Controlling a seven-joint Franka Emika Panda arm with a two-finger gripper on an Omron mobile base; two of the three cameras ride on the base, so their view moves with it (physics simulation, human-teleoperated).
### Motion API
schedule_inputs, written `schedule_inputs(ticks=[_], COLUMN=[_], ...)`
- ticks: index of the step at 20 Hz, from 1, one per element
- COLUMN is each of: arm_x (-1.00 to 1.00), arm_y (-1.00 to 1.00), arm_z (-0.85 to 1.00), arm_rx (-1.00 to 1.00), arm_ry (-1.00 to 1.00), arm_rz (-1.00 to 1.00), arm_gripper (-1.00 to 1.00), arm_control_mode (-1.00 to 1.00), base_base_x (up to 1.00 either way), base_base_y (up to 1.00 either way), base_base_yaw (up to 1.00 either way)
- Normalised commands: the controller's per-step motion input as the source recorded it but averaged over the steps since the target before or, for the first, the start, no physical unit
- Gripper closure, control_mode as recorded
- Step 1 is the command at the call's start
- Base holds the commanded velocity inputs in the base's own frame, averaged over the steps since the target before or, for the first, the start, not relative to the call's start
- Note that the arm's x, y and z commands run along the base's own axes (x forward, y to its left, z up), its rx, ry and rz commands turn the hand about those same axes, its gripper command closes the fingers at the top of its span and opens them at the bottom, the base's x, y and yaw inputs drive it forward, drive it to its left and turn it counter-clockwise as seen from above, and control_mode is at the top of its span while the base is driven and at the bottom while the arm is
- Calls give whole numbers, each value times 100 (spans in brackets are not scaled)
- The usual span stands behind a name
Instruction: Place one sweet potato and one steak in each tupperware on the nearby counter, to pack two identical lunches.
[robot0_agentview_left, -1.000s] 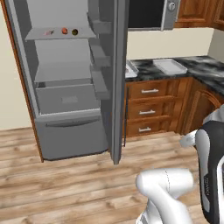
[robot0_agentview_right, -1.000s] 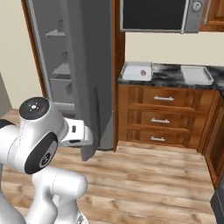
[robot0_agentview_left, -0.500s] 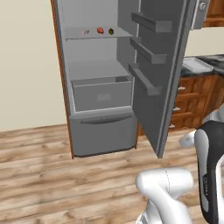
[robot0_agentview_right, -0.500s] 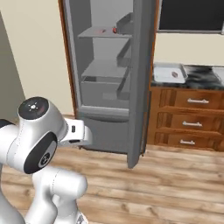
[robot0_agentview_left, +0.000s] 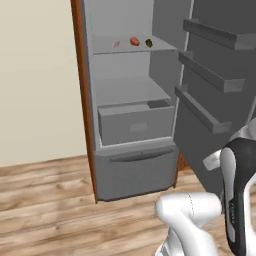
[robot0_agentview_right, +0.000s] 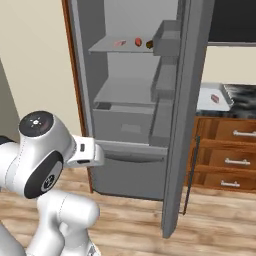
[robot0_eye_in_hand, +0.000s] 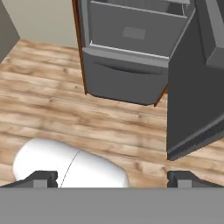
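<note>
On the open fridge's upper shelf lie a pale pink steak (robot0_agentview_left: 116, 44) (robot0_agentview_right: 120, 43), an orange-red sweet potato (robot0_agentview_left: 134, 41) (robot0_agentview_right: 138, 42) and a dark brown sweet potato (robot0_agentview_left: 149, 43) (robot0_agentview_right: 149, 44), side by side. One white tupperware (robot0_agentview_right: 205, 103) sits on the marbled counter (robot0_agentview_right: 246, 101) right of the fridge door, with another steak (robot0_agentview_right: 215, 98) inside it. My gripper (robot0_eye_in_hand: 112, 179) is open and holds nothing. It points down at the wooden floor in front of the fridge, far below the shelf.
The grey fridge door (robot0_agentview_right: 182, 125) (robot0_agentview_left: 220, 100) stands wide open between the fridge interior and the counter, with door racks on its inner side. A closed freezer drawer (robot0_eye_in_hand: 127, 74) sits at the bottom. Wooden drawers (robot0_agentview_right: 227, 160) with silver handles lie under the counter.
The whole picture has shifted: the base has moved toward the fridge, which now looks larger and central. The counter has slid out of the left base view. The gripper stays open.
</note>
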Motion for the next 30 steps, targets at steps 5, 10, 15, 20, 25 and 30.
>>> schedule_inputs(ticks=[5,10,15,20,25,30], arm_x=[0,0,0,0,0,61], arm_y=[0,0,0,0,0,0], arm_z=[0,0,0,0,0,0], arm_rx=[0,0,0,0,0,0], arm_ry=[0,0,0,0,0,0], arm_rz=[0,0,0,0,0,-1], arm_gripper=[-100,-100,-100,-100,-100,-100], arm_control_mode=[100,100,100,100,100,-100], base_base_x=[99,86,72,62,64,14], base_base_y=[0,0,0,-7,0,0], base_base_yaw=[-4,-5,-5,-3,-3,-1])
